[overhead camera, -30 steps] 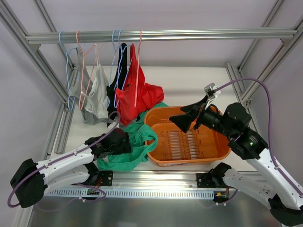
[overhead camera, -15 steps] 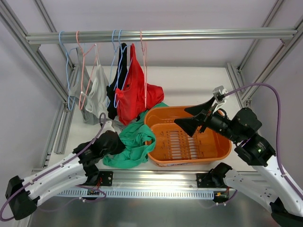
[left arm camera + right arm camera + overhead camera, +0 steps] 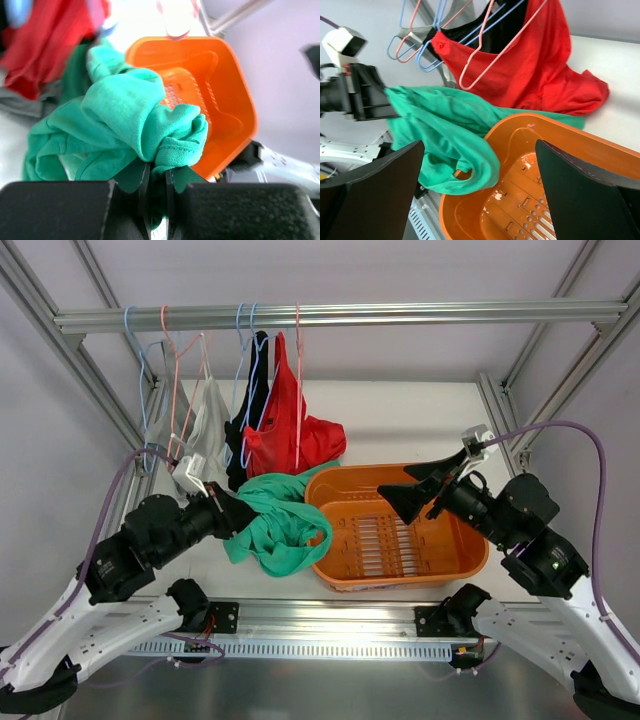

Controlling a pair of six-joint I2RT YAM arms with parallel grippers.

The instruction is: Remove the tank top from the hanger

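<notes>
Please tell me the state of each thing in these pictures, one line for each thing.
hanger: hooked on the rail, bare
basket: upright, nothing on its floor
tank top: off the hanger, bunched, lower part over the basket's rim
left gripper: shut on the tank top
right gripper: open, holding nothing

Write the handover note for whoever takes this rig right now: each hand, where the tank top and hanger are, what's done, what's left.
Left hand: shut on a bunched fold of the tank top.
Right hand: open, holding nothing, over the orange basket.
Tank top: hangs from the left hand, draped against the basket's left rim, one end trailing under the red top.
Hanger: hooked on the rail, resting against the red top.
Done: tank top appears off the hanger.
Left: probably set the tank top down and open the left hand.
</notes>
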